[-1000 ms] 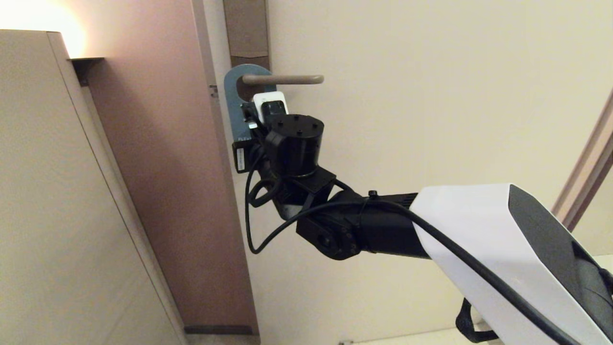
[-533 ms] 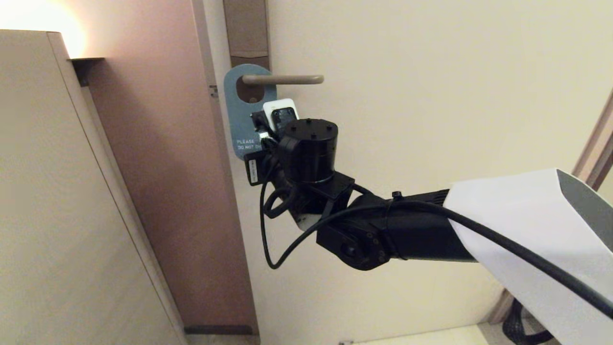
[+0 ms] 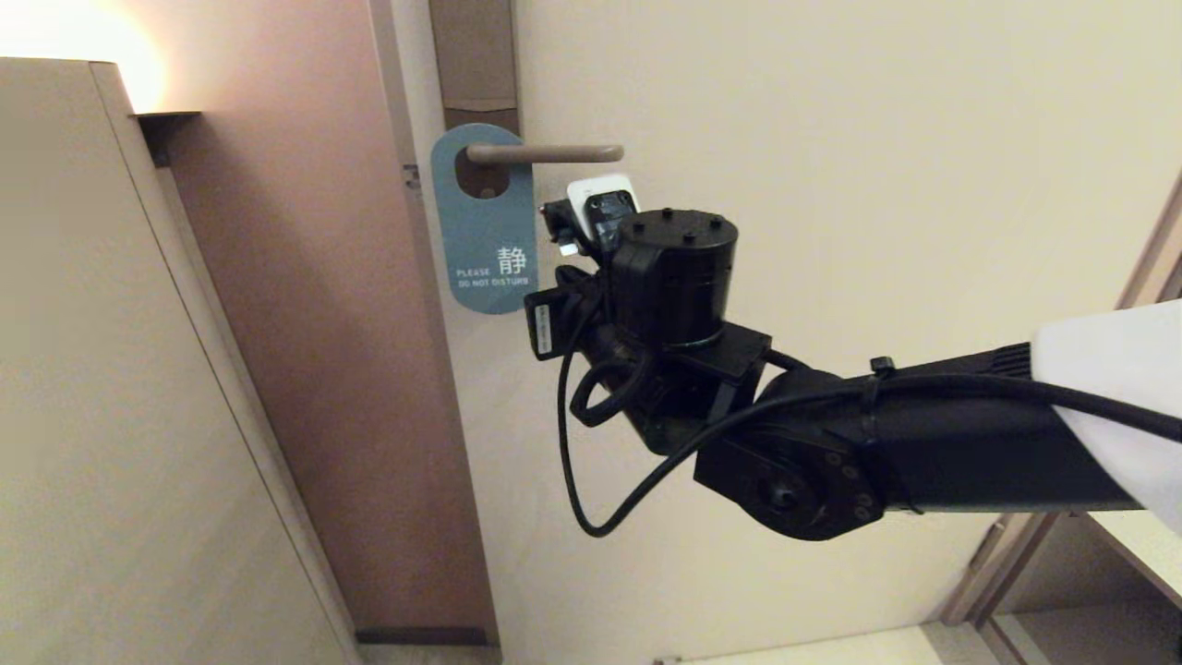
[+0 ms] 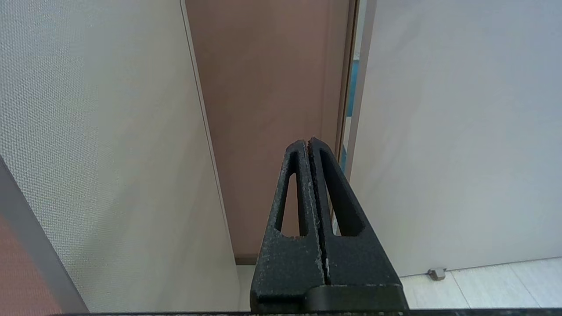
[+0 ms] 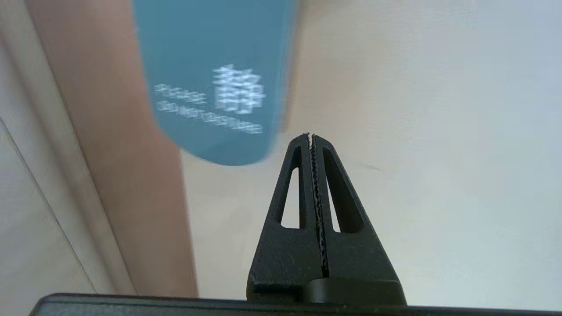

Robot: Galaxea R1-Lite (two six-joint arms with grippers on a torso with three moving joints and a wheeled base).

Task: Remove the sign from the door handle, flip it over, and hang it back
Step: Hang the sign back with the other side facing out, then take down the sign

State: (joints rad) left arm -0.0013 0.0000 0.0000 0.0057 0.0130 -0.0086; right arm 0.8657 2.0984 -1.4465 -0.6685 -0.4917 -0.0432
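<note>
The sign point(image 3: 485, 231) hangs by its oval hole on the door handle point(image 3: 545, 153), blue side with white text facing out. My right gripper point(image 5: 311, 136) is shut and empty, a little to the right of the sign's lower end point(image 5: 210, 66) and apart from it. In the head view its fingers are hidden behind the right arm's wrist point(image 3: 674, 277), which sits just below the handle's free end. My left gripper point(image 4: 308, 141) is shut and empty, low down and out of the head view.
The cream door point(image 3: 831, 185) fills the right. A brown door jamb point(image 3: 323, 323) and a beige panel wall point(image 3: 111, 369) stand to the left. The brown backplate point(image 3: 476, 55) rises above the handle. A small door stop point(image 4: 437, 274) sits on the floor.
My right arm has drawn back to the right, away from the sign. The sign, partly covered before, now hangs free on the handle with its text in full view.
</note>
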